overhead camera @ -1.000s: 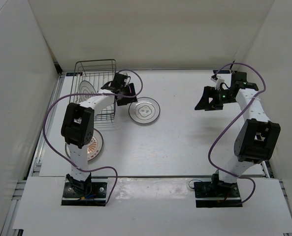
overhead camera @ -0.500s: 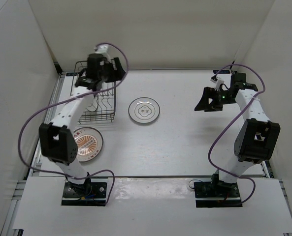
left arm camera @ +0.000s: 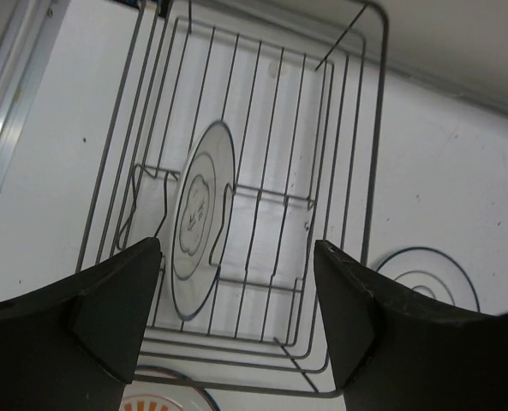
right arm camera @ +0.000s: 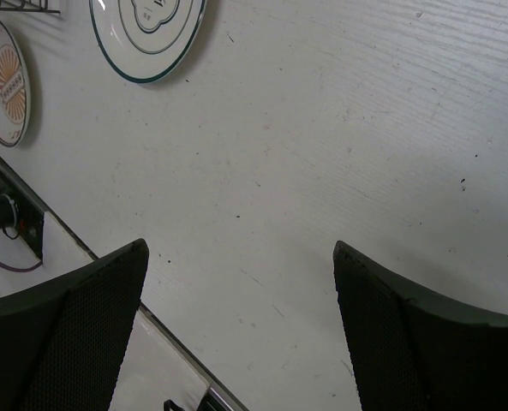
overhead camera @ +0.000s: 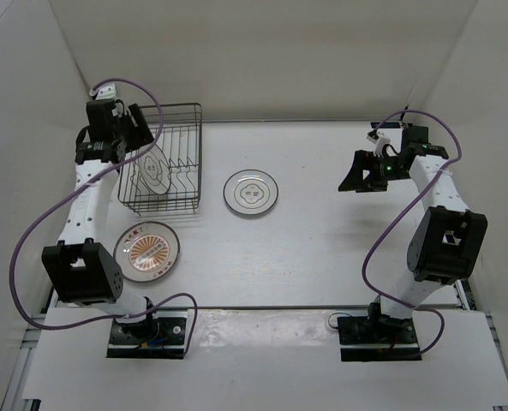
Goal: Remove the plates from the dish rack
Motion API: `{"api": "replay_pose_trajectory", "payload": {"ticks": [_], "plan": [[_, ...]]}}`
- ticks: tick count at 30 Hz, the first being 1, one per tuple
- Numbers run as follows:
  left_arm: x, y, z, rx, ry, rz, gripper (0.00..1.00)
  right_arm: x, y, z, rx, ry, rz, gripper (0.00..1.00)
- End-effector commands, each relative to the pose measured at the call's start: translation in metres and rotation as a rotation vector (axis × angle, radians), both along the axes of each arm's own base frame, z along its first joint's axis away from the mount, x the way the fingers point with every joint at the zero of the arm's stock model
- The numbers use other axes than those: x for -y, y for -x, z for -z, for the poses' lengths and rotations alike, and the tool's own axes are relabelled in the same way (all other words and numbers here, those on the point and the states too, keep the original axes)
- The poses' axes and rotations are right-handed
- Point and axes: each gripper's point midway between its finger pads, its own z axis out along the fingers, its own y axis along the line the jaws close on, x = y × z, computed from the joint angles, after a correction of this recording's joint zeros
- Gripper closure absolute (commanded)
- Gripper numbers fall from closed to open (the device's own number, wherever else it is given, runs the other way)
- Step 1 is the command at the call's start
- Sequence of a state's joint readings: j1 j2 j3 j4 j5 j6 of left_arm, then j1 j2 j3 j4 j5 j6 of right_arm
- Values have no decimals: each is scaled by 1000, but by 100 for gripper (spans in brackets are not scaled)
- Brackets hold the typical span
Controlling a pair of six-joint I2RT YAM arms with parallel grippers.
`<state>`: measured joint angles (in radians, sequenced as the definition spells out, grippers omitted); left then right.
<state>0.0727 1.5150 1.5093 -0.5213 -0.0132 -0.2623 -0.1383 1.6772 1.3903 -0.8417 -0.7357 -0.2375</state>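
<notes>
Plates (overhead camera: 252,192): two lay on the worktop (overhead camera: 339,257), last plate (left arm camera: 198,218) stood slotted in the dish rack (overhead camera: 181,171); left claw (left arm camera: 236,257) hung wide and empty above it; next job, I'd guess, was dropping onto its rim.

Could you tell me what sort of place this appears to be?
Probably a lab test cell, not a kitchen: plain white walls box in a white table, the left arm and right arm are bolted at its near edge, and a wire dish rack and three small plates are the only kitchenware.
</notes>
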Motion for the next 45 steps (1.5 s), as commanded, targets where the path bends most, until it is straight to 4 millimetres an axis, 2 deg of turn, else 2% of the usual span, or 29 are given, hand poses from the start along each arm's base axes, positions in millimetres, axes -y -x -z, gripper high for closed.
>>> {"api": "replay_pose_trajectory", "payload": {"ticks": [1, 8, 14, 16, 21, 26, 34, 39, 45], "plan": [[-1, 16, 32, -109, -5, -7, 18, 1, 1, 3, -3, -3, -1, 10], [-16, 24, 73, -216, 0, -62, 18, 2, 8, 5, -21, 2, -9, 10], [-21, 16, 97, -266, 6, -67, 15, 1, 10, 3, -21, 5, -17, 10], [-20, 12, 99, -267, -7, -54, 18, 1, 10, 1, -15, 5, -20, 10], [-26, 2, 118, -286, -15, -44, 25, 4, 9, -1, -7, 18, -28, 10], [-26, -8, 122, -241, -7, -37, 28, 5, 10, -3, -12, 24, -18, 10], [-27, -11, 127, -229, -35, -24, 49, 4, 9, -3, -30, 17, -5, 10], [-29, -9, 127, -227, -43, -26, 67, 5, 8, -2, -33, 15, -3, 10], [-32, -2, 124, -230, -69, -26, 79, 4, 6, -1, -42, 3, 6, 10]]}}
